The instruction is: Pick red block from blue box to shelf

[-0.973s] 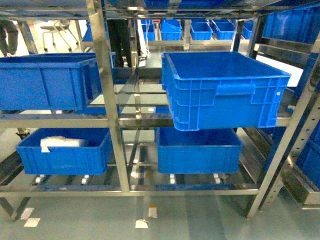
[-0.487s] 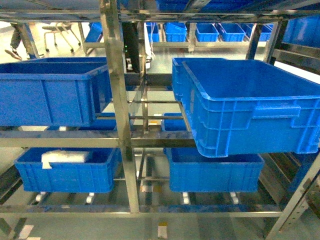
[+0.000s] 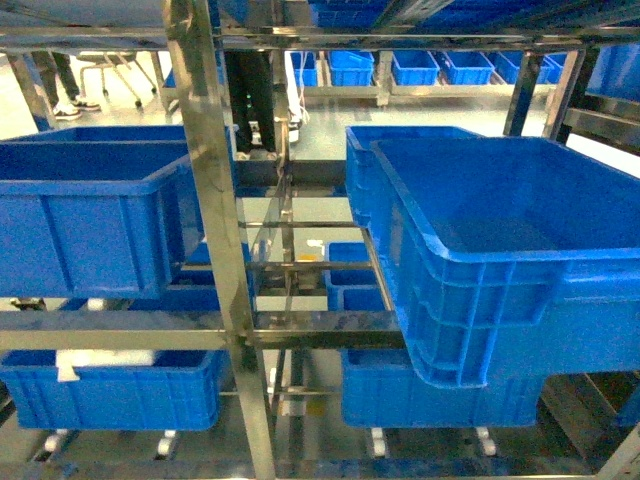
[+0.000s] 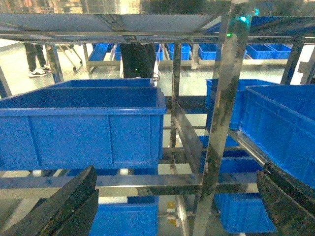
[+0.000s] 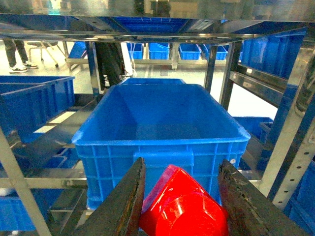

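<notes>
- The right gripper (image 5: 179, 196) is clamped on the red block (image 5: 184, 206); its two dark fingers (image 5: 125, 201) press the glossy red piece from either side, close under the wrist camera.
- Just ahead of that gripper sits a bright blue ribbed crate (image 5: 162, 132) on a tier of the shelf (image 3: 205, 200), open top facing up, nothing visible inside.
- The left gripper (image 4: 172, 206) hangs with fingers wide apart, one at each lower corner of its view, holding nothing.
- Ahead of it and to its left stands another crate (image 4: 81, 125); a steel upright (image 4: 221, 118) rises just ahead to its right.
- More crates (image 3: 110, 390) rest on the lower tier.
- Someone's legs (image 4: 33, 59) show far behind the shelf.
</notes>
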You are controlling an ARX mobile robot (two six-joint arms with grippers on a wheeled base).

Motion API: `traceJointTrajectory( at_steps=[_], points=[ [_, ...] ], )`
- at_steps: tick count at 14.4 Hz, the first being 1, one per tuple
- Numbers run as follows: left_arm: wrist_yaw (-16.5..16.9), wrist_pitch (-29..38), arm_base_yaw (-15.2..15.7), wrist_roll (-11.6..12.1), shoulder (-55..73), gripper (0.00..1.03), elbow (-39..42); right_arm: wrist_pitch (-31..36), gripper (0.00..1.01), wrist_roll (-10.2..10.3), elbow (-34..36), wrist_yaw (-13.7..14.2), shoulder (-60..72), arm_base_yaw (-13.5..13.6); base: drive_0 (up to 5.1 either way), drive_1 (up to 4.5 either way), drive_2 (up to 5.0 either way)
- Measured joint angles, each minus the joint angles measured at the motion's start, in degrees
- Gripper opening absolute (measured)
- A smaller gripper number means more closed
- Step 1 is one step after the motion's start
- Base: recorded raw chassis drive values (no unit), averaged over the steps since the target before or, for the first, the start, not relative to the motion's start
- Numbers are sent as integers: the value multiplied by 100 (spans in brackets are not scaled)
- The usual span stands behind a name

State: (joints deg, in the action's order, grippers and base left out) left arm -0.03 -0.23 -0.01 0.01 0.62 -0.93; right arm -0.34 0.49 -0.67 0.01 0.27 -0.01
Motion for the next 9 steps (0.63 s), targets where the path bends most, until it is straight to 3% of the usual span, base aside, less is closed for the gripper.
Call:
traceJointTrajectory(
  at_steps=[6, 9],
  points=[
    [0, 9, 0, 0, 0, 98, 0, -2, 38, 0, 0, 0, 0, 0, -5, 401, -411],
    [4, 31, 0, 0, 0, 98, 0, 33, 38, 0, -2, 0, 0, 0, 0, 0, 0]
  ],
)
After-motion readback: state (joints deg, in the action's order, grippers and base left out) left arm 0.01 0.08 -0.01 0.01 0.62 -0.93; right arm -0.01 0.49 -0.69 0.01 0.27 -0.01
